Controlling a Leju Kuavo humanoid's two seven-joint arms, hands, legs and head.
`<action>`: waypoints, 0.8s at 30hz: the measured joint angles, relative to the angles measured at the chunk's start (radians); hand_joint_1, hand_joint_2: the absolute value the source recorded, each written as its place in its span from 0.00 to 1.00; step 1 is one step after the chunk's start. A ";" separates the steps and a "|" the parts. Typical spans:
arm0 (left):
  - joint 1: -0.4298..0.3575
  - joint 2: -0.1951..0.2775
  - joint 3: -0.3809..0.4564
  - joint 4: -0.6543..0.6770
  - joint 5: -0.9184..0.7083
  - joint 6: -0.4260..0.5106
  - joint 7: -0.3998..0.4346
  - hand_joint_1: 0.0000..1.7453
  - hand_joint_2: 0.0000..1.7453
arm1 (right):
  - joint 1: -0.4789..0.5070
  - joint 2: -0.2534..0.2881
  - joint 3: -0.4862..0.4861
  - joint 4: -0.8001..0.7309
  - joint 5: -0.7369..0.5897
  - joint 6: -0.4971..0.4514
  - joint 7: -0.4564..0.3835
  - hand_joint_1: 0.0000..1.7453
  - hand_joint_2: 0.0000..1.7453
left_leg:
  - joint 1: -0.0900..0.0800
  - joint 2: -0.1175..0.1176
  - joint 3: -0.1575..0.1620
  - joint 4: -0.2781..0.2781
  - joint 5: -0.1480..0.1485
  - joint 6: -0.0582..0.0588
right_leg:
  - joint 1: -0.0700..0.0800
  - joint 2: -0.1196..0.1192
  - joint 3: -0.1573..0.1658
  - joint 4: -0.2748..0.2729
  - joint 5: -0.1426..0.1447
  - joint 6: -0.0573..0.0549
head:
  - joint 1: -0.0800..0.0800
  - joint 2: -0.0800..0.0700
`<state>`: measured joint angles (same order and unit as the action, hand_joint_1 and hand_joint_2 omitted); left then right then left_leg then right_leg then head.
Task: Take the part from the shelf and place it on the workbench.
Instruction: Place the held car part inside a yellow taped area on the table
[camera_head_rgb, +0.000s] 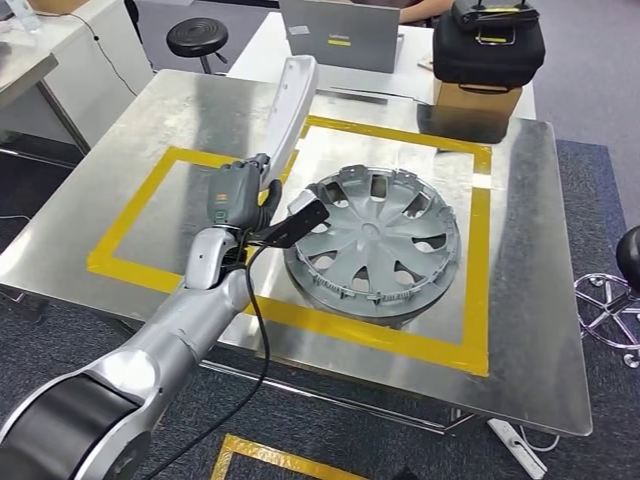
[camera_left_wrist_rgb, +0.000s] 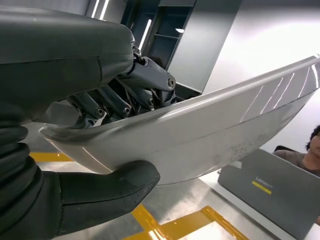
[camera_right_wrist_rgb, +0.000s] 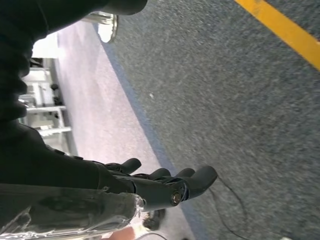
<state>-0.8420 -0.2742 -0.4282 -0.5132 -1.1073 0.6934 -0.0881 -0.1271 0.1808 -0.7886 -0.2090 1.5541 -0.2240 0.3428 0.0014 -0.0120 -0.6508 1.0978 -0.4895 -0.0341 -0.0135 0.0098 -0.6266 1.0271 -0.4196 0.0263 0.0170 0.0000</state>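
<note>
1. The left arm (camera_head_rgb: 113, 390) is nearest to the camera in the head view; it comes from below and reaches up over the near edge of the table (camera_head_rgb: 528, 330)
2. The left hand (camera_head_rgb: 238, 195) holds the part (camera_head_rgb: 290, 110), a long, light grey, slightly curved panel. In the left wrist view the thumb (camera_left_wrist_rgb: 113, 192) presses one face of the part (camera_left_wrist_rgb: 211, 135) and the dark fingers (camera_left_wrist_rgb: 124, 102) close on the other face, so the grip is around one end
3. The part stands tilted above the table, its free end pointing away from the robot, and it is not touching the table surface
4. The landmark is the wheel cover (camera_head_rgb: 373, 245), a round silver hubcap that lies flat on the table inside a rectangle of yellow tape (camera_head_rgb: 468, 345)
5. The left hand is just beside the wheel cover, on its left side, and the part rises above and to the left of it
6. A black bracket (camera_head_rgb: 290, 225) at the wrist reaches over the left rim of the wheel cover
7. Beyond the wheel cover, at the far edge, a black case (camera_head_rgb: 487, 45) sits on a cardboard box (camera_head_rgb: 475, 100), and a grey laptop (camera_head_rgb: 340, 35) stands left of them
8. The right hand (camera_right_wrist_rgb: 166, 185) hangs over grey carpet (camera_right_wrist_rgb: 234, 110); its fingers are stretched, a little apart, and hold nothing
</note>
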 joint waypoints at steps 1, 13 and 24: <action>-0.002 0.004 0.007 0.010 -0.001 0.001 0.002 1.00 1.00 | -0.001 0.000 0.002 0.000 0.000 0.000 0.000 0.00 1.00 | 0.000 0.000 -0.035 0.066 -0.029 -0.003 | 0.000 -0.001 0.000 0.000 -0.001 -0.003 | -0.003 0.000; 0.016 0.030 0.158 0.073 0.138 -0.014 -0.110 1.00 1.00 | -0.001 0.002 0.004 0.000 0.000 -0.003 -0.002 0.00 1.00 | 0.004 0.001 0.014 -0.085 0.077 0.028 | 0.005 0.000 -0.002 0.010 -0.020 0.026 | -0.002 0.000; 0.037 0.040 0.307 0.093 0.357 -0.170 -0.258 1.00 1.00 | -0.005 0.002 0.011 0.000 0.000 -0.006 -0.004 0.00 1.00 | 0.002 -0.003 0.024 -0.084 0.069 0.032 | 0.006 -0.001 -0.013 0.028 -0.011 0.027 | 0.007 0.000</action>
<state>-0.8051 -0.2338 -0.1207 -0.4202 -0.7502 0.5238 -0.3465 -0.1317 0.1823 -0.7780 -0.2090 1.5540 -0.2305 0.3388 0.0039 -0.0149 -0.6271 1.0139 -0.4205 -0.0022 -0.0077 0.0083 -0.6395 1.0553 -0.4307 0.0531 0.0242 0.0000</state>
